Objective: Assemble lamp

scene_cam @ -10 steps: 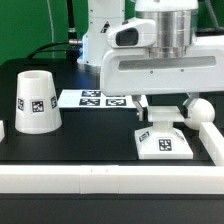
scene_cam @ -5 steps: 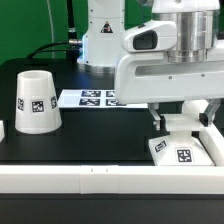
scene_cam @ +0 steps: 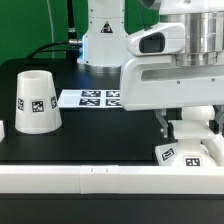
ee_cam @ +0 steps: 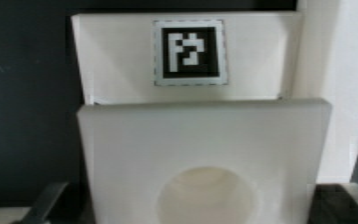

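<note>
My gripper [scene_cam: 190,128] is shut on the white square lamp base [scene_cam: 188,156], which rests on the black table at the exterior view's right, close to the front wall. In the wrist view the base [ee_cam: 194,120] fills the frame, with its tag and round socket showing. The dark fingertips [ee_cam: 51,203] sit at either side of the base, and the gripper [ee_cam: 202,205] straddles it. The white cone shade [scene_cam: 35,100] stands upright at the exterior view's left, far from the gripper. The bulb is visible behind the base.
The marker board [scene_cam: 95,98] lies flat behind the middle of the table. A white wall [scene_cam: 90,181] runs along the front edge. The robot's pedestal [scene_cam: 100,40] stands at the back.
The gripper has carried the lamp base toward the exterior view's right and nearer the front wall. The bulb seen beside it earlier is still visible. The shade has not moved.
</note>
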You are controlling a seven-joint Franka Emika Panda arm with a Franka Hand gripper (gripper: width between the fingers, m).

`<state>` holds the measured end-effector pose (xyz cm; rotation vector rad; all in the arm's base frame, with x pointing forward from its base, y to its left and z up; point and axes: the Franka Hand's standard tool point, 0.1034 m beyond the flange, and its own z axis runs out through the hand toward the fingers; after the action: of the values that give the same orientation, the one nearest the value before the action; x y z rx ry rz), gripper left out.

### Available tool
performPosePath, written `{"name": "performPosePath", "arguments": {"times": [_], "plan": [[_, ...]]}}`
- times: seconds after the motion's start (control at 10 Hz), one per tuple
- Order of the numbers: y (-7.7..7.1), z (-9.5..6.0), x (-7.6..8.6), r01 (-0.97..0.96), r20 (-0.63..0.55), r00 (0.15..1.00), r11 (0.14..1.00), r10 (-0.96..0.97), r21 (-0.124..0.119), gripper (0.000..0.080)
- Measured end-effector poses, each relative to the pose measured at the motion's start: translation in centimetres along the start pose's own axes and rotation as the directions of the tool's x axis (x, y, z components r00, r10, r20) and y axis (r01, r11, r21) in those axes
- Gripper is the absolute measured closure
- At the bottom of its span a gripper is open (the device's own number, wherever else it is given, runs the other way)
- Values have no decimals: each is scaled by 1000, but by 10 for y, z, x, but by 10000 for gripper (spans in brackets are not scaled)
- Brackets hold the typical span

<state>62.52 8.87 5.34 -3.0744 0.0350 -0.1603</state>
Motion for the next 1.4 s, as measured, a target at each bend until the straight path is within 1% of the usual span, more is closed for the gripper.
{"name": "performPosePath", "arguments": {"times": [0.4,0.5,0.6,0.7,0.8,0.9,1.0,1.1,1.2,1.3,1.4], "plan": [[0,0,-1,3,1,1000,1000,-3,0,251],[0,0,-1,4,1,1000,1000,-4,0,127],[0,0,-1,4,1,1000,1000,-4,0,127],[0,0,-1,5,1,1000,1000,-5,0,105],[0,0,-2,5,1,1000,1000,-5,0,101],[2,-4,-12,-4,-4,1000,1000,4,2,101],[2,-11,-32,-40,-2,999,999,40,6,101],[-2,-17,-52,-75,13,997,997,75,9,100],[-6,-20,-70,-104,28,994,994,103,16,100],[-10,-21,-83,-128,39,991,991,127,25,100],[-17,-20,-93,-150,53,988,988,148,29,100]]}}
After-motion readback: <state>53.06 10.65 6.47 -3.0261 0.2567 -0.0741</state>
